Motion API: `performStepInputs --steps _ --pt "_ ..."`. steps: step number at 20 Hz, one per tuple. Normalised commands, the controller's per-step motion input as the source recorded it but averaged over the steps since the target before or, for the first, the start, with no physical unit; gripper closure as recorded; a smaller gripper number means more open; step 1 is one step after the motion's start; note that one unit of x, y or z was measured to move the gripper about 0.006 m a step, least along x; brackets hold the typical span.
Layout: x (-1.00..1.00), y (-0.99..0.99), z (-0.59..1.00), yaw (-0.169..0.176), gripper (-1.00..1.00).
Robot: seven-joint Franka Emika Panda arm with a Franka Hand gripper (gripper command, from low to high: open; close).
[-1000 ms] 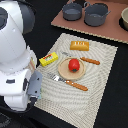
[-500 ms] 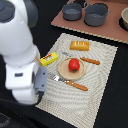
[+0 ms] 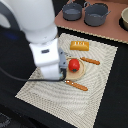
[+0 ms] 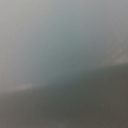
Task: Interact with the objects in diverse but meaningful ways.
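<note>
The tomato (image 3: 74, 64), red and round, sits on a pale round plate (image 3: 80, 73) near the middle of the woven placemat (image 3: 100, 85), laid out like a place setting: one orange-handled utensil (image 3: 90, 61) beyond the plate, another (image 3: 76, 85) in front of it, and the orange scored slab (image 3: 79, 46) further back. Two grey pots (image 3: 96, 13) stand apart on the brown board behind. The arm (image 3: 42, 40) looms over the mat's edge on the exterior view's left, its wrist block just beside the plate (covering whatever lies under it). The gripper itself is hidden, so whether its jaws are released or clenched cannot be told; the wrist view is grey blur.
</note>
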Motion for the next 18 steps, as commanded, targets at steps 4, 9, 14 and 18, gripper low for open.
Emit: performStepInputs --steps 4,9,14,18 --pt "-0.44 0.82 0.69 0.0 1.0" --pt "-0.5 0.82 0.73 0.0 1.0" --pt "-0.44 0.81 0.59 0.0 1.0" --pt "-0.35 0.8 0.31 0.0 1.0"
